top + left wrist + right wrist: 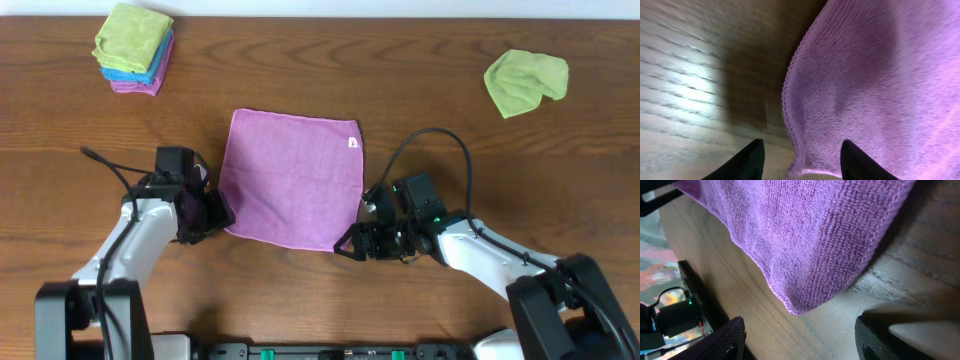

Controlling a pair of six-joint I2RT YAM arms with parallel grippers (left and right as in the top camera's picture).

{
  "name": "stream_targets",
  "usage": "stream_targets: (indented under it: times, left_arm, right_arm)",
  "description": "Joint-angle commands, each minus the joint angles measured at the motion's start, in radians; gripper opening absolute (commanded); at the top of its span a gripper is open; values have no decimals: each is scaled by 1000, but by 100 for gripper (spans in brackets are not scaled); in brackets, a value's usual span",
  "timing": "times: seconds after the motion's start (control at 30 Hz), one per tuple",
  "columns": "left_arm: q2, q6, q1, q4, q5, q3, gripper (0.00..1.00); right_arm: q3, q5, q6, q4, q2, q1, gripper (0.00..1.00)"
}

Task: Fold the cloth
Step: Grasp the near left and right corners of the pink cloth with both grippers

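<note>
A purple cloth lies flat and spread on the wooden table, with a small white tag near its far right corner. My left gripper is open at the cloth's near left corner; in the left wrist view its fingers straddle the cloth's edge. My right gripper is open at the cloth's near right corner; in the right wrist view the corner sits just ahead of the open fingers.
A stack of folded cloths, green on top of blue and pink, sits at the far left. A crumpled green cloth lies at the far right. The table's near edge runs close behind both arms.
</note>
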Motion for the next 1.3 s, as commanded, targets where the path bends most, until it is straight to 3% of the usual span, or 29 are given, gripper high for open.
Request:
stream_targets:
  times: [0.0,0.03,0.17,0.2,0.37,0.8,1.0,1.27]
  left_arm:
    - [22,-14,2,3,18,-4,47]
    - [22,-14,2,8,18,-4,44]
    - [22,-15,2,22,18,-3,10]
    - [22,-15,2,23,18,-3,6]
    - [22,-36,2,45,12,4,6]
    - [22,-56,2,42,71,37,6]
    - [22,-56,2,37,71,37,6]
    - [22,-55,2,32,71,37,6]
  right_arm:
    - [-7,51,13,-8,5,12,71]
    - [-7,51,13,-8,5,12,71]
    - [-7,50,17,-9,5,12,69]
    - [-7,50,17,-14,5,12,70]
    - [-7,48,16,-81,5,14,68]
    - [-7,254,76,87,63,37,78]
    - [-7,210,133,208,170,43,77]
    - [-7,79,154,182,206,32,74]
